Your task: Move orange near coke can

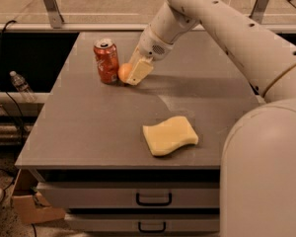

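Observation:
The coke can (106, 61) stands upright on the grey table top (89, 127), at its back left. The orange (124, 72) is right beside the can's right side, low at the table surface, partly covered by my gripper. My gripper (133, 74) reaches down from the upper right and its pale fingers (140, 71) are around the orange.
A pale yellow wavy-edged sponge (169, 135) lies near the table's front edge. Drawers with dark handles (153, 199) sit under the table. A plastic bottle (20, 85) lies to the left. My arm's white body (266, 172) fills the right side.

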`<control>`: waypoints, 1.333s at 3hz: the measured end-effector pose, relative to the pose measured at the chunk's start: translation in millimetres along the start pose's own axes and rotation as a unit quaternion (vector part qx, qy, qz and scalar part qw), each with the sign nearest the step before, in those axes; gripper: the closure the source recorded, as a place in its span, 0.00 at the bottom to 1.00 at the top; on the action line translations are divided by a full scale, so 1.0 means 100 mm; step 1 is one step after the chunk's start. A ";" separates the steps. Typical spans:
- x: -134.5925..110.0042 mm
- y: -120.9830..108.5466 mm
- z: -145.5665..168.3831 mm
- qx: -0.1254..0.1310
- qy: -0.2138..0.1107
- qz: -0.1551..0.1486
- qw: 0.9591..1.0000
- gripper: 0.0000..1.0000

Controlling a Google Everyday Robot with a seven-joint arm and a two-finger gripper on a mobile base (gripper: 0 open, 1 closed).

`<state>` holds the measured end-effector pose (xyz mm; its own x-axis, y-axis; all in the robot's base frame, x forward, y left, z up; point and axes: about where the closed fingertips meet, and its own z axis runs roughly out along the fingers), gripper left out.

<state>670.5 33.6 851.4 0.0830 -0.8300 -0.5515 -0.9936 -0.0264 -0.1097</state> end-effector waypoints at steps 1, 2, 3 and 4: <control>0.00 0.00 0.03 -0.002 0.000 0.000 1.000 0.84; -0.01 0.00 0.06 -0.004 0.000 0.000 1.000 0.61; -0.01 0.01 0.09 -0.007 0.000 -0.001 1.000 0.37; -0.01 0.01 0.13 -0.009 0.000 -0.001 1.000 0.14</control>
<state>670.4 41.6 841.6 0.0847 -0.8298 -0.5516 -0.9947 -0.0379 -0.0957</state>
